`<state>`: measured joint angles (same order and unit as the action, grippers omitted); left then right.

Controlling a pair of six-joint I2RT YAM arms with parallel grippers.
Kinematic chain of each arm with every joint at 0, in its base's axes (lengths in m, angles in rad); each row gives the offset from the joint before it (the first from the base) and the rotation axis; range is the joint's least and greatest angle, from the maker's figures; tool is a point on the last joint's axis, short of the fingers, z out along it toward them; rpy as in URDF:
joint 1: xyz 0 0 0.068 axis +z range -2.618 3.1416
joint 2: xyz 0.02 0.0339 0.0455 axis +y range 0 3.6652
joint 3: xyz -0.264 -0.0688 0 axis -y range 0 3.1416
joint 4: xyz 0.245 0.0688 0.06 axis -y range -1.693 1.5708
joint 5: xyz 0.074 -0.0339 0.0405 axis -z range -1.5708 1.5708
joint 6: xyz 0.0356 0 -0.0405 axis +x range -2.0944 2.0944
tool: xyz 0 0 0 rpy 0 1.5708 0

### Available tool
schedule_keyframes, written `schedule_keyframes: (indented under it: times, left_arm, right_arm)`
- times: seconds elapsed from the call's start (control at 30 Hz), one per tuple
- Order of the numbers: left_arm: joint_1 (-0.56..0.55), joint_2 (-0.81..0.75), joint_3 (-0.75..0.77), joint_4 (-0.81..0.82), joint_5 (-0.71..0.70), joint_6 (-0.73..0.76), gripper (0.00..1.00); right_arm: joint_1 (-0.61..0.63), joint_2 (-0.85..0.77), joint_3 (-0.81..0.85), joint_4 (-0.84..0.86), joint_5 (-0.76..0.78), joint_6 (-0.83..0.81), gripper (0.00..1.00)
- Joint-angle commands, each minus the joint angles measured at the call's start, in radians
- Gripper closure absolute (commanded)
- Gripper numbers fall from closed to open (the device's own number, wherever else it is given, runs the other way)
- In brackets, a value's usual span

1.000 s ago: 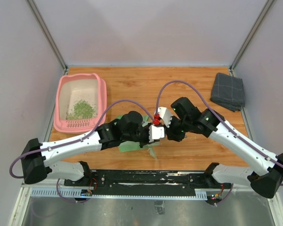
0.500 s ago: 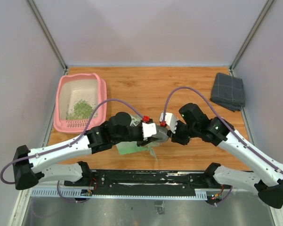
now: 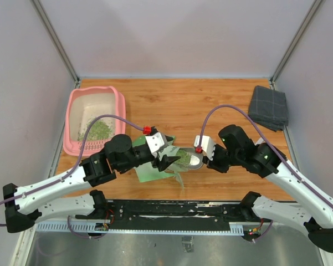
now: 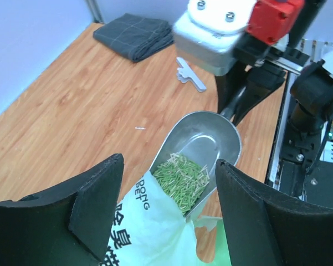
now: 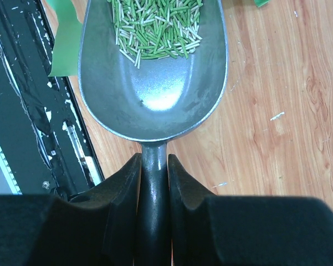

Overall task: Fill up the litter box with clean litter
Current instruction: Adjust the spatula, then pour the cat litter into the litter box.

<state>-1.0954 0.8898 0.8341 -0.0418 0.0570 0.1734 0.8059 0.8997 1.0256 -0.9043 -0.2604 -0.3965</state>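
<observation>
The pink litter box (image 3: 122, 111) stands at the table's left, with a small heap of green clean litter (image 3: 97, 130) inside. My right gripper (image 5: 154, 166) is shut on the handle of a grey metal scoop (image 5: 155, 94), which carries more clean litter (image 5: 155, 27) at its front. The scoop (image 3: 193, 160) sits at the mouth of a light green printed bag (image 3: 151, 170) lying near the table's front edge. My left gripper (image 4: 169, 160) hangs open above the bag (image 4: 149, 227) and the loaded scoop (image 4: 210, 138), holding nothing.
A grey folded cloth (image 3: 269, 107) lies at the far right of the wooden table. A small white piece (image 4: 189, 77) lies on the wood beyond the scoop. The black rail (image 3: 172, 210) with the arm bases runs along the near edge.
My left gripper has opened and drawn back to the left. The right gripper has pulled back to the right, and the scoop now shows with litter in it.
</observation>
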Motion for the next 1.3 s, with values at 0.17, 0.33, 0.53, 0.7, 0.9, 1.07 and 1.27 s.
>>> schedule_keyframes:
  times: [0.17,0.33,0.53,0.7,0.9,1.07,1.27]
  left_arm:
    - [-0.003,-0.06,0.058,-0.035,-0.148,-0.076,0.28]
    - [-0.003,-0.069,0.059,-0.035,-0.182,-0.088,0.28]
    - [-0.004,-0.074,0.055,-0.036,-0.197,-0.094,0.27]
    - [-0.003,-0.077,0.056,-0.036,-0.204,-0.097,0.27]
    - [-0.004,-0.084,0.055,-0.033,-0.219,-0.092,0.27]
    - [-0.004,-0.088,0.055,-0.032,-0.218,-0.095,0.26]
    - [-0.004,-0.09,0.051,-0.03,-0.217,-0.096,0.26]
  right_arm:
    - [-0.043,-0.05,0.023,-0.033,-0.018,-0.004,0.99]
    - [-0.054,-0.07,0.027,-0.059,0.005,0.004,0.99]
    - [-0.056,-0.084,0.049,-0.088,-0.003,0.004,0.99]
    - [-0.056,-0.09,0.074,-0.127,0.009,-0.012,0.99]
    - [-0.056,-0.103,0.079,-0.147,0.015,-0.013,0.99]
    - [-0.056,-0.11,0.091,-0.166,0.047,-0.008,0.99]
    - [-0.057,-0.121,0.097,-0.174,0.05,-0.006,0.99]
